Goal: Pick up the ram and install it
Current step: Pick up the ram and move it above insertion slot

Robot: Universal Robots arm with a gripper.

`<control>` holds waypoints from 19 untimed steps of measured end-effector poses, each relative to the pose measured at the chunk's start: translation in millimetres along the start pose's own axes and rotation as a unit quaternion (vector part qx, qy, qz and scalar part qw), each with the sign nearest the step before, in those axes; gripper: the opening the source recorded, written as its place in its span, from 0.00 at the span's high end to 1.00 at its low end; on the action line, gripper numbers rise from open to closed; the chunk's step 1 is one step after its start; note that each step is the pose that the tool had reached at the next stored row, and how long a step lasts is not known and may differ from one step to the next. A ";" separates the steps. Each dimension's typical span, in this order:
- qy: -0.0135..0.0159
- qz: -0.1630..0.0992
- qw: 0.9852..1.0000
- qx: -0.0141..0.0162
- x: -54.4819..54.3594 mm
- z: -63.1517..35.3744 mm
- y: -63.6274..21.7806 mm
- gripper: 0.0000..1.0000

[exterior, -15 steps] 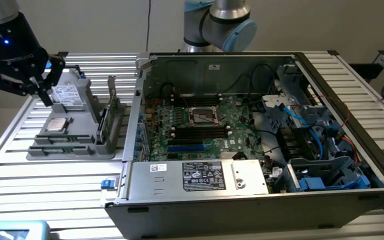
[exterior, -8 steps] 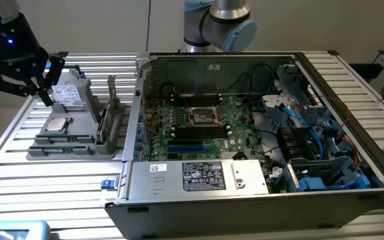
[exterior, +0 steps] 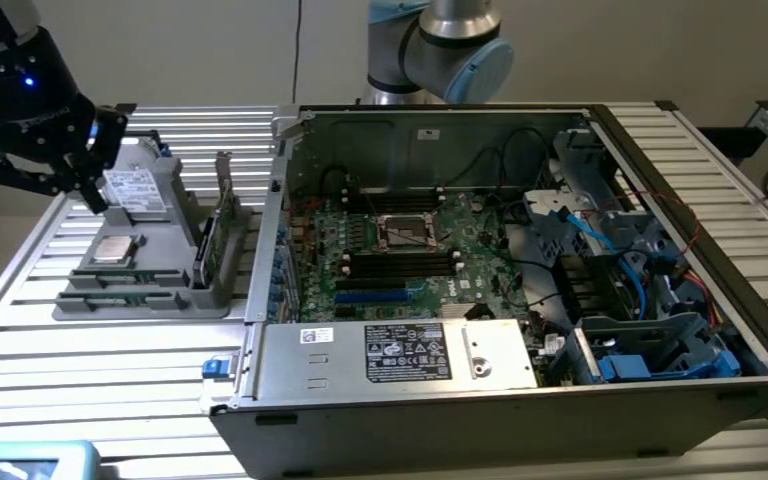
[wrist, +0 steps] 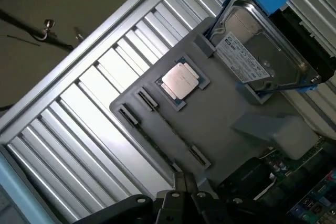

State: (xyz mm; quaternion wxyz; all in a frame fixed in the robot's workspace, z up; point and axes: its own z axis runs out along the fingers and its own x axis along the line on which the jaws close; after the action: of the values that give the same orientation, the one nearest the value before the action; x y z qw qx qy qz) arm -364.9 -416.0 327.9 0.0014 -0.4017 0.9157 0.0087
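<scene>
**Closed gripper above the parts tray**

The gripper (exterior: 88, 192) hangs over the grey tray (exterior: 217, 300), its fingers pressed together with nothing between them. The ram (exterior: 124, 281) sits in a tray slot just beside the silver chip (exterior: 115, 250). The hard drive (exterior: 133, 190) is near them. The open computer case (exterior: 518, 420) stands on the exterior view's right.

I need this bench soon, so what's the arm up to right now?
The robot arm's black gripper is shut with nothing in it and hangs over the grey plastic parts holder, which sits beside the open black computer case. The thin green ram stick sits in a slot at the holder's front, close to the square silver processor chip. It has not been picked up or installed yet.
</scene>
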 end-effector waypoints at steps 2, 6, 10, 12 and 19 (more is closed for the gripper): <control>0.000 -0.018 1.000 0.000 0.0 0.3 0.0 0.89; 0.001 -0.054 0.999 -0.001 0.0 0.7 0.0 0.89; 0.001 -0.091 0.996 -0.001 0.0 1.2 0.0 0.89; 0.002 -0.108 0.994 -0.001 0.0 1.4 0.0 0.89; 0.003 -0.172 0.985 -0.002 0.0 2.2 0.0 0.89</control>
State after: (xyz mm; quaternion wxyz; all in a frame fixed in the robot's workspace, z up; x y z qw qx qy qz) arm -364.9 -416.0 325.7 -0.0001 -0.5531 0.8331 0.0089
